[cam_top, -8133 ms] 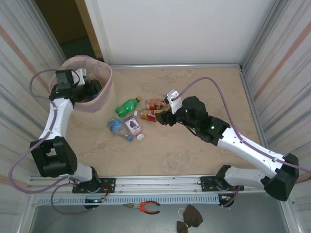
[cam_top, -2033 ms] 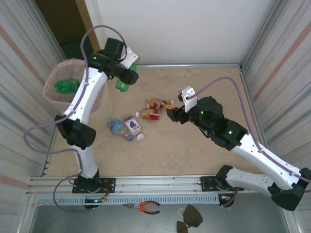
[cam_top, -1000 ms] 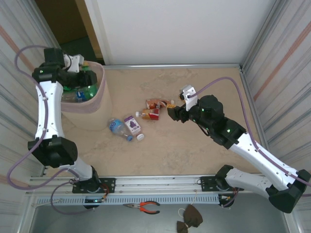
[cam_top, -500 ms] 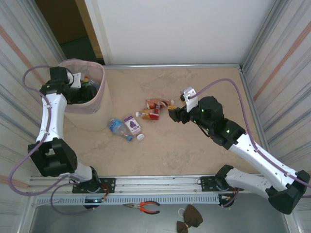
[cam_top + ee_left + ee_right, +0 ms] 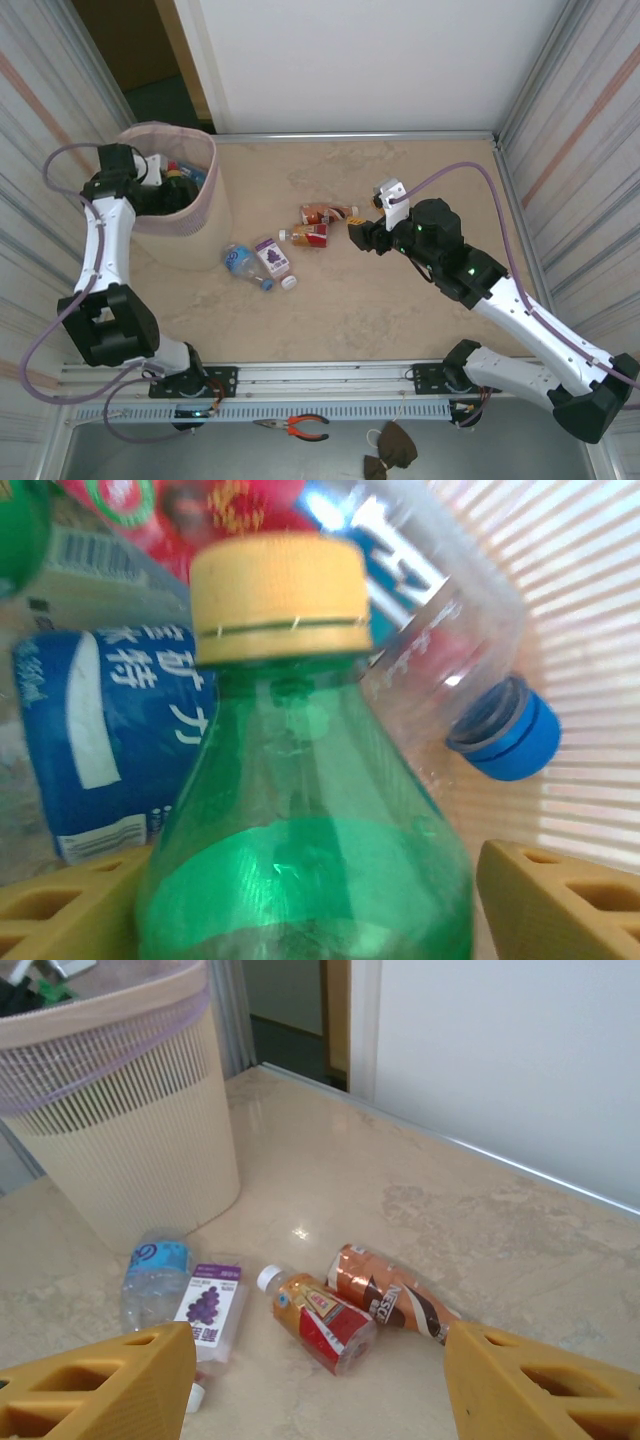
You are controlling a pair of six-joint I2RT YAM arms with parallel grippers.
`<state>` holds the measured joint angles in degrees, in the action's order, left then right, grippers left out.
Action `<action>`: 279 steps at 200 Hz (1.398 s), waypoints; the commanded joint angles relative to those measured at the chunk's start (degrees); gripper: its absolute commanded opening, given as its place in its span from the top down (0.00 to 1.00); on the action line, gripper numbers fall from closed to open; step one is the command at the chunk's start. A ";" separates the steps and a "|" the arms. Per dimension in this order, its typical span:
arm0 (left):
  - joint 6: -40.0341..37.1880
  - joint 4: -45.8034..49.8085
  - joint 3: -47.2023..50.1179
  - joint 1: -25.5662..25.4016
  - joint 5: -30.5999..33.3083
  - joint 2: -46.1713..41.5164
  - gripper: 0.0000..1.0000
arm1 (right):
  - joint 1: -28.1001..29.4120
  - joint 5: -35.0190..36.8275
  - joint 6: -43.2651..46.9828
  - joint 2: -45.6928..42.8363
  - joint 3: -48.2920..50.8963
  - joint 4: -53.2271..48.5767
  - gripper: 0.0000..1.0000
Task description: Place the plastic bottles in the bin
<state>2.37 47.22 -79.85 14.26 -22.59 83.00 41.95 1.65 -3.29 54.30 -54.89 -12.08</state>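
The bin (image 5: pixel 192 236) stands at the far left, a pink bag folded over its rim; it is also in the right wrist view (image 5: pixel 130 1130). My left gripper (image 5: pixel 158 190) reaches down inside it. A green bottle with a yellow cap (image 5: pixel 300 860) lies between its spread fingers, with a thin gap at the right finger (image 5: pixel 560 900). Under it lie a blue-labelled bottle (image 5: pixel 110 740) and a clear one with a blue cap (image 5: pixel 505 740). My right gripper (image 5: pixel 357 231) (image 5: pixel 318 1365) hovers open over a brown coffee bottle (image 5: pixel 395 1295) and a red-labelled bottle (image 5: pixel 320 1322).
A grape-labelled bottle (image 5: pixel 271 257) with a white cap and a clear blue-labelled bottle (image 5: pixel 240 262) lie in front of the bin. Metal walls close in both sides. Pliers (image 5: pixel 297 428) lie on the ledge below the arm bases.
My left arm has lowered the green bottle deeper into the bin and its jaws have spread wider. My right arm has hardly moved.
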 commanded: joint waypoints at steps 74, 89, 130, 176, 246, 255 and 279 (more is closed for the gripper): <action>-0.33 7.28 -14.51 0.56 -5.14 -4.79 0.29 | -0.36 -0.15 -1.08 -0.08 -2.36 -0.05 0.34; -0.43 7.58 -14.80 0.46 -8.23 -3.68 0.39 | -0.29 -0.33 -1.09 0.25 -2.57 0.07 0.34; -1.88 7.76 -11.69 -0.73 -10.58 -0.49 0.58 | -0.28 -0.67 -1.12 0.84 -2.72 0.33 0.34; -3.01 5.81 -3.95 0.17 -7.53 1.87 0.63 | -0.31 -0.55 -1.12 0.79 -2.82 -0.18 0.34; -2.37 6.87 -9.95 0.26 -9.74 -1.30 0.62 | -0.35 0.44 -1.70 1.98 -4.57 -2.63 0.34; -2.28 7.60 -11.22 0.24 -10.23 -1.91 0.61 | -0.36 0.46 -1.51 2.08 -4.75 -2.98 0.34; -2.11 10.11 -14.31 -0.83 -10.24 -3.60 0.59 | -0.52 0.46 -1.22 2.03 -5.13 -3.63 0.34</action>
<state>0.25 53.45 -89.91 13.91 -31.14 83.29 41.95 1.65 -4.08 56.23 -57.76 -13.96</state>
